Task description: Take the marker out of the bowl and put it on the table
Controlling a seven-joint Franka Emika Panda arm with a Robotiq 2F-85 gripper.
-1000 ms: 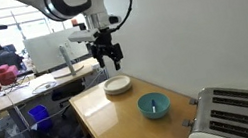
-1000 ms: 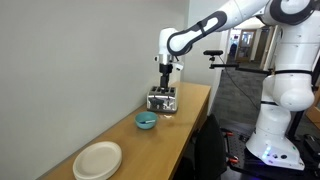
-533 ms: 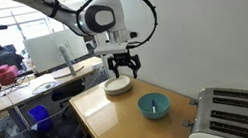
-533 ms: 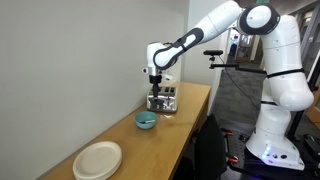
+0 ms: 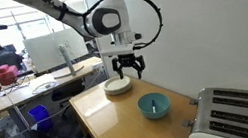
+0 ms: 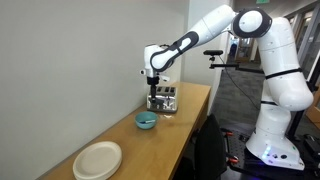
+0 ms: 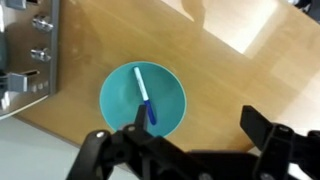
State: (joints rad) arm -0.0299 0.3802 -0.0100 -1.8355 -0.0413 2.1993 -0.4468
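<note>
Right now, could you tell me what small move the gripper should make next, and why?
Probably descend toward the round teal bowl, centring on the white blue-capped marker inside: the open black gripper hangs well above, offset from the marker.

Open air above bowl point(image 7: 166, 96), toaster point(image 7: 25, 50) near

**Open gripper above table, bowl nearby**

In an exterior view the gripper point(image 5: 129, 71) hangs over the wooden table point(image 5: 103, 123), fingers spread apart and holding nothing. The teal bowl point(image 5: 153, 105) sits at about five o'clock from it. A cream plate point(image 5: 118, 85) lies at ten o'clock from the bowl, a silver toaster point(image 5: 238, 113) at four o'clock.
</note>
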